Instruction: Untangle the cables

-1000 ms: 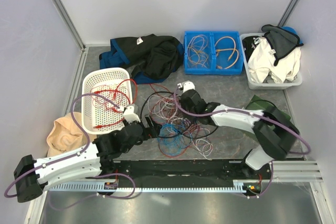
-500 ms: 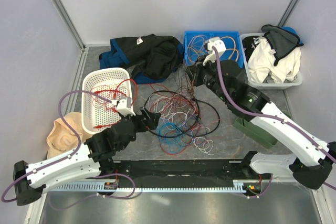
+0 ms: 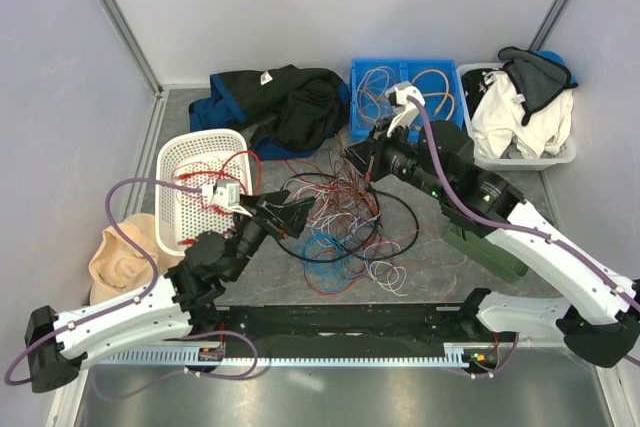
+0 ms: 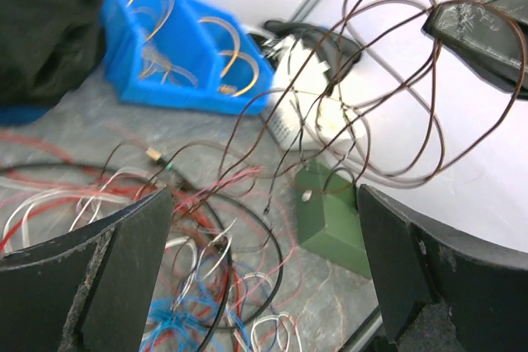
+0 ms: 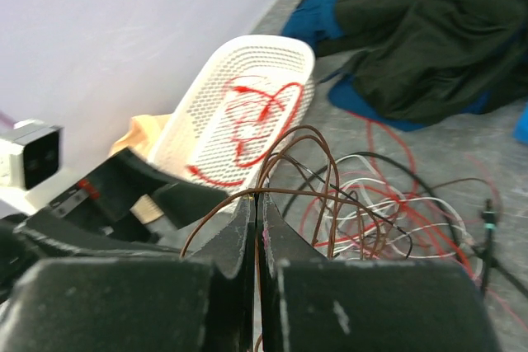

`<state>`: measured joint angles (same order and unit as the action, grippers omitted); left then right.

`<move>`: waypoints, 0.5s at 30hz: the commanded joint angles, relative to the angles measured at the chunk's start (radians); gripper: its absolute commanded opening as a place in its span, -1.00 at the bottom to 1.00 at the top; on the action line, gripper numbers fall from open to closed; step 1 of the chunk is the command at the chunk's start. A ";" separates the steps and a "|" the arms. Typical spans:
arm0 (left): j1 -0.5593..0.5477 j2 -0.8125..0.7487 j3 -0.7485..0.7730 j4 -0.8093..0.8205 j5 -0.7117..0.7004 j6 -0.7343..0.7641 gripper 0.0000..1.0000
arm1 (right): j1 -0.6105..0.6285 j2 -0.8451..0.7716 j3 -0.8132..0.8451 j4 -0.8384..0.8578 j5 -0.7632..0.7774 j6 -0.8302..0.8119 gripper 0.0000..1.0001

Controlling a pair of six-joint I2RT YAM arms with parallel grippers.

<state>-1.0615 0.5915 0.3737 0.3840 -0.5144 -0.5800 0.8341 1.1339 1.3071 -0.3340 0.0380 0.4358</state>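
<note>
The cables (image 3: 335,232) lie as a loose tangle of red, black, white and blue wires on the grey table between the arms. My right gripper (image 3: 352,159) hangs above the tangle's far side, shut on a thin brown cable (image 5: 330,162) whose loops rise out of the pile. The left wrist view shows those brown loops (image 4: 396,80) hanging from the right gripper's tip (image 4: 483,30). My left gripper (image 3: 290,215) is open at the tangle's left edge, pointing at the loops. Between its fingers (image 4: 82,278) lie only the cables on the table (image 4: 206,286).
A white basket (image 3: 172,162) holding red wires stands at the left, a tan cloth (image 3: 115,257) beside it. Dark clothing (image 3: 275,102) lies at the back, next to a blue bin (image 3: 352,97) of wires and a white bin (image 3: 565,157) of clothes. A green box (image 3: 490,242) sits at the right.
My right gripper has risen from the tangle toward the blue bin, pulling brown loops up, then eased back a little. My left gripper has advanced and lifted toward the loops, still open.
</note>
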 commanded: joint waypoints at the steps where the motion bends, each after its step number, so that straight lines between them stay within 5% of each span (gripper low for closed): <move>1: 0.005 0.056 0.033 0.222 0.066 0.143 0.99 | 0.003 -0.055 0.020 0.012 -0.108 0.060 -1.00; 15: 0.060 0.214 0.091 0.305 0.140 0.118 0.98 | 0.002 -0.167 -0.086 0.003 -0.130 0.073 -1.00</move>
<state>-1.0279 0.7849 0.4225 0.5892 -0.4240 -0.4690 0.8341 0.9970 1.2312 -0.3424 -0.0792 0.5018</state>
